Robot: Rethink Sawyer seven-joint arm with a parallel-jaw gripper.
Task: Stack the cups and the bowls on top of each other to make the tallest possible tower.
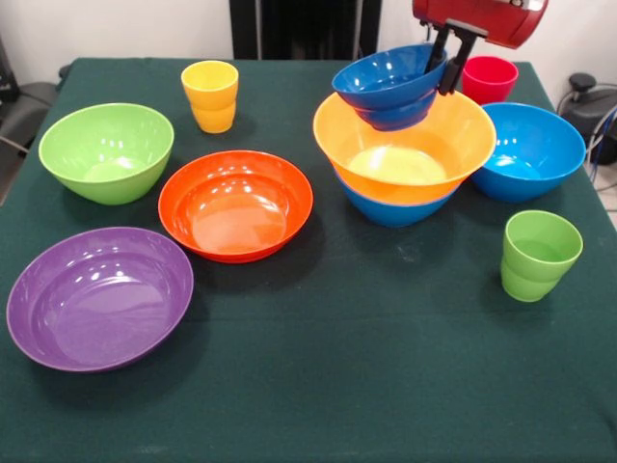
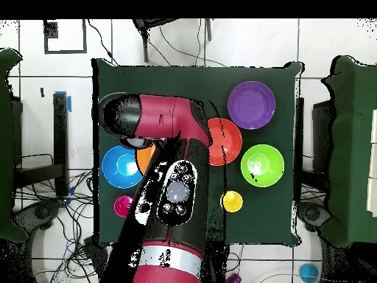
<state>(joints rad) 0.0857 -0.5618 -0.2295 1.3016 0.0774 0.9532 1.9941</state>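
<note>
Setting the small blue bowl (image 1: pixel 389 85) into the tower (image 1: pixel 405 159)

The gripper (image 1: pixel 448 58) pinches that bowl's rim, fingers closed over its edge, holding it tilted just above the yellow-orange bowl (image 1: pixel 405 145), which sits nested in a blue bowl (image 1: pixel 395 207). Level it and centre it over the yellow-orange bowl before letting go, or it may settle crooked.

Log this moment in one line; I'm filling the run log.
gripper: shut on small blue bowl | over yellow-orange bowl | tower: two bowls
</note>
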